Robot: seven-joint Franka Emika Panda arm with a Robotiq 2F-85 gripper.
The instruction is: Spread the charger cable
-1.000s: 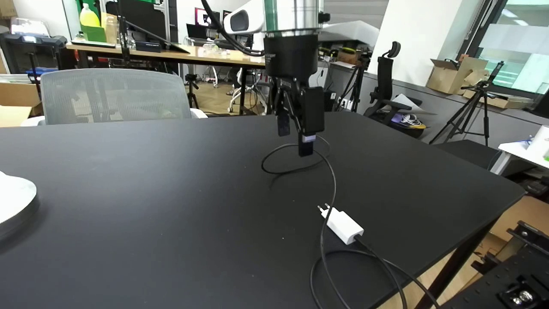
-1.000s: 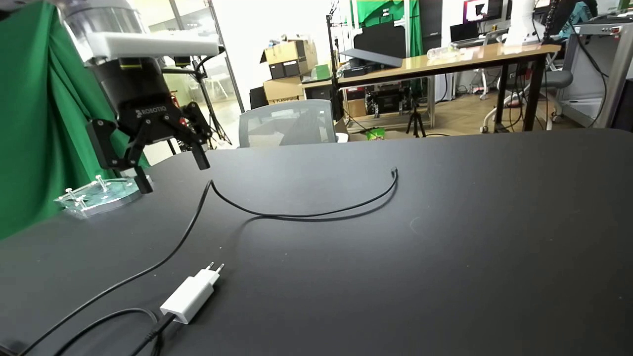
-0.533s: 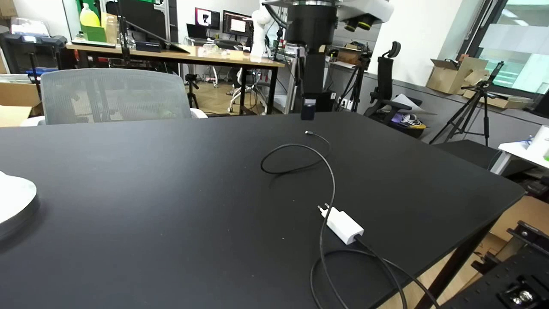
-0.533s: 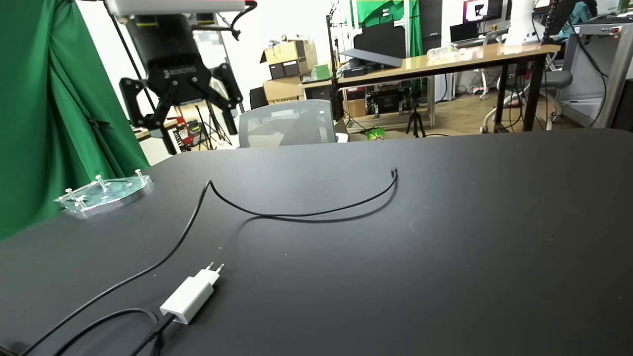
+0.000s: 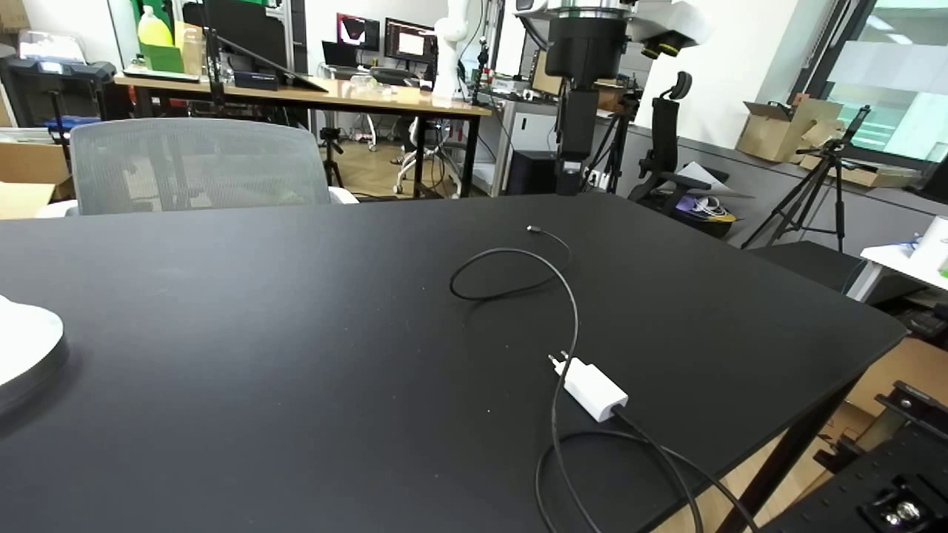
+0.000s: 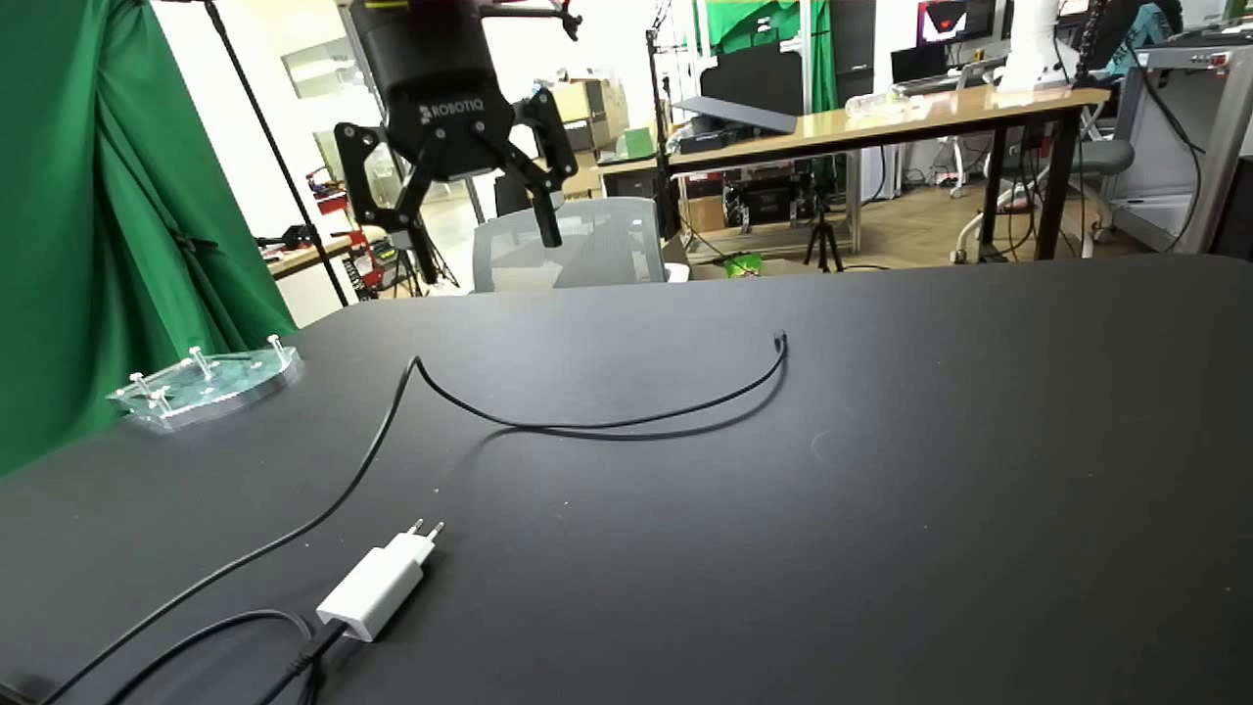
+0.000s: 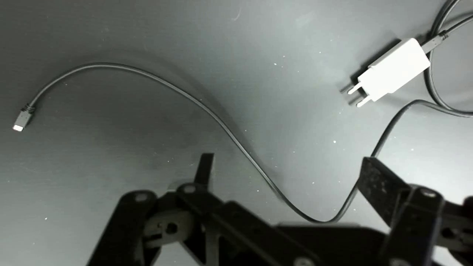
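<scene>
The charger cable (image 7: pixel 236 141), a thin, smooth black cord, lies in loose bends on the dull black desk (image 5: pixel 296 355), flecked with pale specks. The wrist view alone shows the cable's slim, metal-tipped connector (image 7: pixel 24 118) crisply; in both exterior views that end is tiny. In an exterior view the cable's line cuts across the pronged end of the boxy white charger plug block (image 5: pixel 596 391), whereas the wrist view sets that stretch apart from it. The fingers (image 6: pixel 546 219) are spread wide with nothing in their grasp, well above the desk; side-on in an exterior view, they overlap and the gap is hidden. A clear, glassy plate (image 6: pixel 223 388) with upright bolts (image 6: pixel 202 363), near a draped green curtain (image 6: pixel 98 215), appears in an exterior view. Behind the desk, in both exterior views, stands a grey mesh-backed chair (image 5: pixel 200 163). At the side of an exterior view, a white, round-rimmed object (image 5: pixel 26 337) is too cropped to identify.
</scene>
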